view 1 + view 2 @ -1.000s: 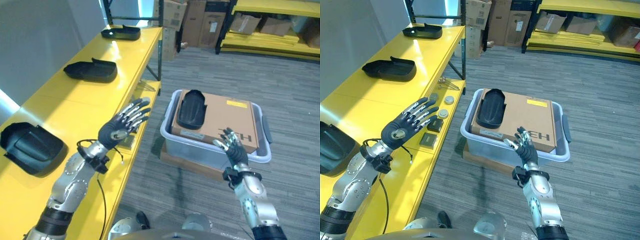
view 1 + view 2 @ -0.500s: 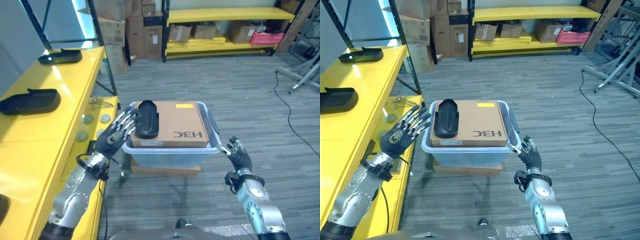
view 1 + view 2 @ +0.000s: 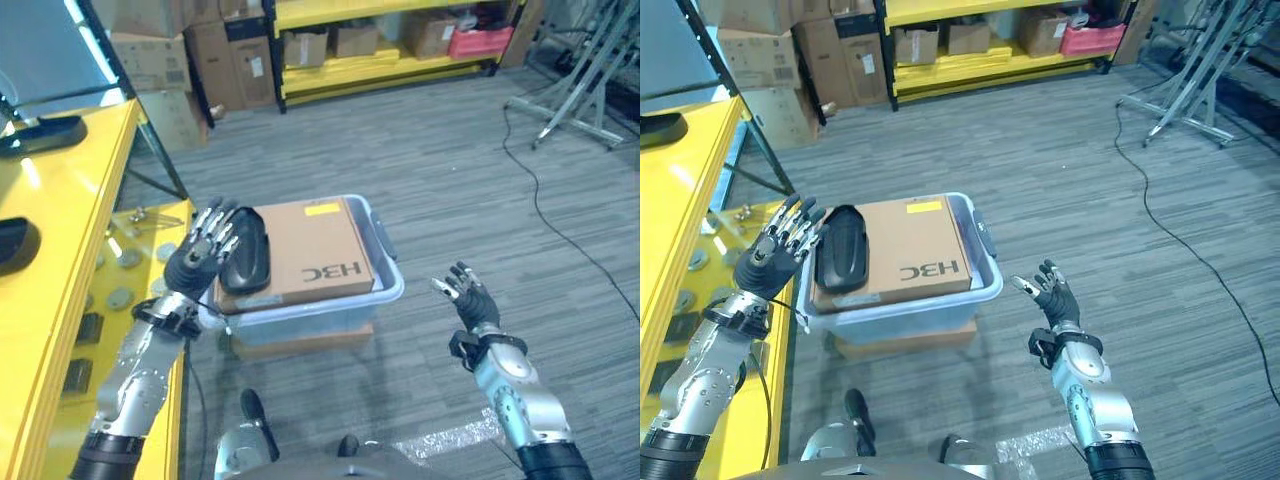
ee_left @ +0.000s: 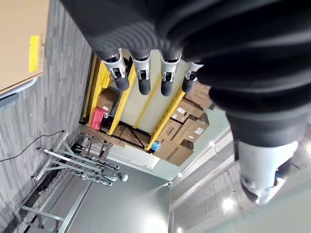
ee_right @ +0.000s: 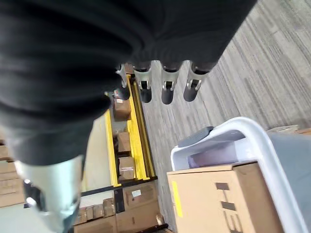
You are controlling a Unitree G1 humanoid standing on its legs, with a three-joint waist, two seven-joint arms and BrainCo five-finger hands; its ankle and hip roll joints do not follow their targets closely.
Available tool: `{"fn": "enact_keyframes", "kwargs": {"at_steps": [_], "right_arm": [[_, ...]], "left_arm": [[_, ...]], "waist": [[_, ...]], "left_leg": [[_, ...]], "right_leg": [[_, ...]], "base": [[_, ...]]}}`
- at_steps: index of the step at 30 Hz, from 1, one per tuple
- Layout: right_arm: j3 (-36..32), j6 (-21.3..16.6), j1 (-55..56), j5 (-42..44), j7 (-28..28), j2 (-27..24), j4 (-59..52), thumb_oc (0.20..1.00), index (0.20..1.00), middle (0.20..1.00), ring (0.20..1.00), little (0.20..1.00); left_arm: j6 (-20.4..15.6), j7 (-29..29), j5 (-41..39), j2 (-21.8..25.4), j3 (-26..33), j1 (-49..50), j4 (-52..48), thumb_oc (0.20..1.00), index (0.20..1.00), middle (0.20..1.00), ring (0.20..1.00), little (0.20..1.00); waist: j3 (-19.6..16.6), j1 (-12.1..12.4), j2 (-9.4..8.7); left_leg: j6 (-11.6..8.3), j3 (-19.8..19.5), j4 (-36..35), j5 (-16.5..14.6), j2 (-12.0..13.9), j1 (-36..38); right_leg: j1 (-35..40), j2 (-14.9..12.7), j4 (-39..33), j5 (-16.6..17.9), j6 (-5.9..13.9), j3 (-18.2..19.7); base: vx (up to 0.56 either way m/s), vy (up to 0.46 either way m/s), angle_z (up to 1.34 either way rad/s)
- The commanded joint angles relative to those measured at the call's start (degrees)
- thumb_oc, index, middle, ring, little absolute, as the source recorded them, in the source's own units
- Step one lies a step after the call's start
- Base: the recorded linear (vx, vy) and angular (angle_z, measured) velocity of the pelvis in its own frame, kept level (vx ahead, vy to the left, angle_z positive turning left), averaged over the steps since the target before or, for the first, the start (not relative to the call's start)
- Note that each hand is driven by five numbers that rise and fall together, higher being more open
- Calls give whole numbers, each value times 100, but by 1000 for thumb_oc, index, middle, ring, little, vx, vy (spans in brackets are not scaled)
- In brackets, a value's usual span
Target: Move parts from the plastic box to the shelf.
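Left eye view: the robot faced the plastic box (image 3: 385, 292), which held a brown carton (image 3: 310, 255) with one black part (image 3: 246, 258) lying on the carton's end nearest the yellow shelf (image 3: 55, 225). The left hand (image 3: 197, 258) hung just beside the part, on the box's shelf side, fingers straight and spread, holding nothing. The right hand (image 3: 470, 304) was raised well apart from the box on its far side, fingers loosely open and empty.

Right eye view: the left hand (image 3: 772, 254) sat near the part (image 3: 843, 247) at the box (image 3: 985, 285) rim; whether a fingertip touched it could not be told. The robot was still turning by the box, both hands open; the hand would need to close round the part, lift it clear and carry it to the shelf (image 3: 680, 190).

Left wrist view: straight fingers (image 4: 142, 77) pointed at distant racking; a corner of the carton (image 4: 19, 43) showed, the part out of sight.

Right wrist view: extended fingers (image 5: 165, 85) hung over the floor beside the box (image 5: 252, 141). What lay beneath the carton stayed hidden.
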Motion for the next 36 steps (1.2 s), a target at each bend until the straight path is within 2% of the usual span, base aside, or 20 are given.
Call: {"fn": "enact_keyframes", "kwargs": {"at_steps": [1,3,8,9,10,11,12,13,14,15,17,21,24,29,30,33,36], "right_arm": [[-189,-220,-190,180,44,102,-454,1000,1000,1000,1000,1000],[-119,-252,-205,8,-23,238,-434,1000,1000,1000,1000,1000],[-98,-264,-239,-101,-177,334,-461,1000,1000,1000,1000,1000],[-75,-324,-248,-161,-373,456,-552,1000,1000,1000,1000,1000],[-71,-388,-235,-208,-408,507,-592,1000,1000,1000,1000,1000],[-70,-389,-234,-210,-409,508,-594,1000,1000,1000,1000,1000],[-81,-466,-204,-341,-440,551,-663,1000,1000,1000,1000,1000],[-84,-492,-193,-382,-443,563,-684,1000,1000,1000,1000,1000],[-82,-564,-312,-464,-467,606,-692,1000,1000,1000,1000,1000],[-100,-643,-446,-532,-472,567,-662,1000,1000,1000,1000,1000],[-114,-620,-573,-662,-515,540,-616,1000,1000,1000,1000,1000],[-225,-590,-674,-1053,-535,200,-500,1000,1000,1000,1000,1000],[-219,-509,-795,-1040,-662,-36,-391,1000,1000,1000,1000,1000],[-165,-137,-897,-1197,-916,-101,-68,1000,1000,1000,1000,1000],[-11,-94,-1000,-1249,-1034,-61,191,1000,1000,1000,1000,1000],[157,-133,-1154,-1417,-1243,21,423,1000,1000,1000,1000,1000],[402,-156,-1842,-1645,-1506,44,1004,1000,1000,1000,1000,1000]], "left_arm": [[100,-178,-53,168,305,99,-575,1000,1000,1000,1000,1000],[247,-260,-90,171,401,179,-618,1000,1000,1000,1000,1000],[441,-481,-103,208,451,214,-633,1000,1000,1000,1000,1000],[510,-669,98,207,440,212,-676,1000,1000,1000,1000,1000],[454,-726,163,225,443,234,-692,1000,1000,1000,1000,1000],[452,-728,164,225,444,234,-691,1000,1000,1000,1000,1000],[384,-741,123,251,449,291,-713,1000,1000,1000,1000,1000],[365,-730,88,256,449,310,-719,1000,1000,1000,1000,1000],[304,-652,8,310,439,289,-790,1000,1000,1000,1000,1000],[244,-598,-7,399,383,134,-806,1000,1000,1000,1000,1000],[134,-570,-58,444,292,85,-745,1000,1000,1000,1000,1000],[-35,-548,-263,454,156,46,-684,1000,1000,1000,1000,1000],[-50,-454,-195,410,63,-41,-707,1000,1000,1000,1000,1000],[203,-507,-182,380,101,101,-821,1000,1000,1000,1000,1000],[225,-577,-101,344,43,172,-786,1000,1000,1000,1000,1000],[150,-643,10,314,-70,241,-746,1000,1000,1000,1000,1000],[-50,-732,-45,313,-291,100,-648,1000,1000,1000,1000,1000]], "waist": [[-123,287,-113],[-177,393,-115],[-247,512,-98],[-257,578,-30],[-224,568,10],[-232,572,-2],[-164,537,45],[-144,526,51],[-45,499,74],[41,472,32],[99,485,8],[119,552,-79],[116,622,-90],[67,794,-51],[49,891,-16],[60,1013,29],[214,1248,195]], "left_leg": [[198,168,443,-132,-156,-130],[373,41,226,-405,-415,7],[542,-67,-12,-557,-686,56],[760,-153,-187,-627,-867,146],[887,-188,-247,-682,-928,217],[900,-180,-251,-686,-948,208],[1025,-215,-304,-760,-998,299],[1056,-217,-322,-779,-1014,326],[953,-308,-243,-857,-1021,359],[857,-425,6,-995,-939,245],[886,-437,43,-993,-862,228],[550,-368,241,-784,-449,-17],[371,-336,227,-643,-269,-116],[315,-422,63,-566,-267,-10],[320,-483,20,-553,-309,18],[348,-611,50,-570,-384,-19],[401,-891,185,-591,-559,-305]], "right_leg": [[-10,-555,277,-255,451,-543],[-2,-605,269,-239,534,-546],[-4,-617,330,-332,601,-560],[-289,-784,1188,-353,764,-617],[-602,-954,1846,-279,866,-585],[-643,-985,1909,-303,879,-568],[-990,-1145,2424,-170,920,-467],[-1078,-1185,2516,-136,924,-429],[-1254,-1225,1680,-15,915,-224],[-1287,-1208,979,175,1000,-121],[-1313,-1303,998,324,1052,-94],[-853,-1141,289,313,1043,-315],[-609,-1074,-12,338,999,-504],[-386,-1047,-68,275,980,-719],[-340,-1052,-44,248,966,-777],[-347,-1073,32,216,953,-810],[-569,-1196,264,144,944,-874]], "base": [[172,179,-7],[149,168,3],[96,145,8],[95,243,14],[78,230,5],[22,145,0],[16,80,7],[5,-25,5],[-9,-218,-8],[-14,-254,-5],[31,-181,40],[49,-144,39],[14,-70,10],[95,16,10],[96,73,5],[78,107,18],[-45,202,39]]}}
